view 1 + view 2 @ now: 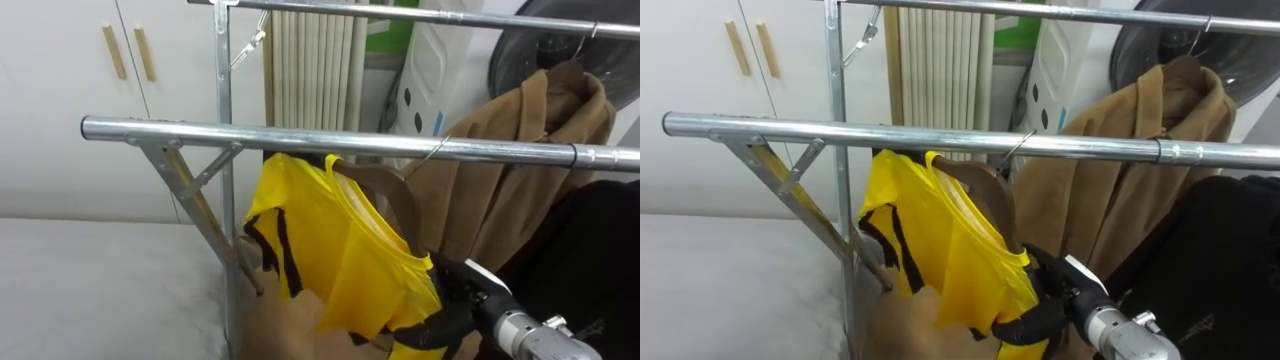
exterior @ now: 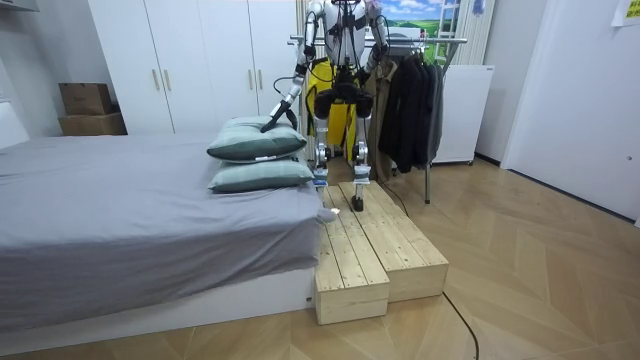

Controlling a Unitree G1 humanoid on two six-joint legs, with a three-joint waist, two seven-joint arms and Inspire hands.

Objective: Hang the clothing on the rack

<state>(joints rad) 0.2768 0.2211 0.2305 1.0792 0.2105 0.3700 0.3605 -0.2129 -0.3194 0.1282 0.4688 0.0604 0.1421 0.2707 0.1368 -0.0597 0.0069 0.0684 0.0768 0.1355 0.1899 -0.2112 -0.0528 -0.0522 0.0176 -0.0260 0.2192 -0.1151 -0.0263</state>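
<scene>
Right hand (image 1: 452, 298) open at low shoulder of yellow shirt (image 1: 340, 250) | rail (image 1: 300, 138) crosses above | brown coat (image 1: 520, 170) hangs right | yellow shirt tilts on hanger (image 1: 385, 192) just under rail | best next: level hanger, seat it fully over rail | left hand (image 2: 270, 124) by pillows (image 2: 255, 146), state unreadable

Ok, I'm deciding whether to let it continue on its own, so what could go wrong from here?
1. The hanger's hook sits right at the lower rail, and I cannot tell whether it is over it. If the right hand, open at the yellow shirt, bumps it, the shirt may drop.
2. The brown coat hangs close beside it, so the two hangers could tangle.
</scene>
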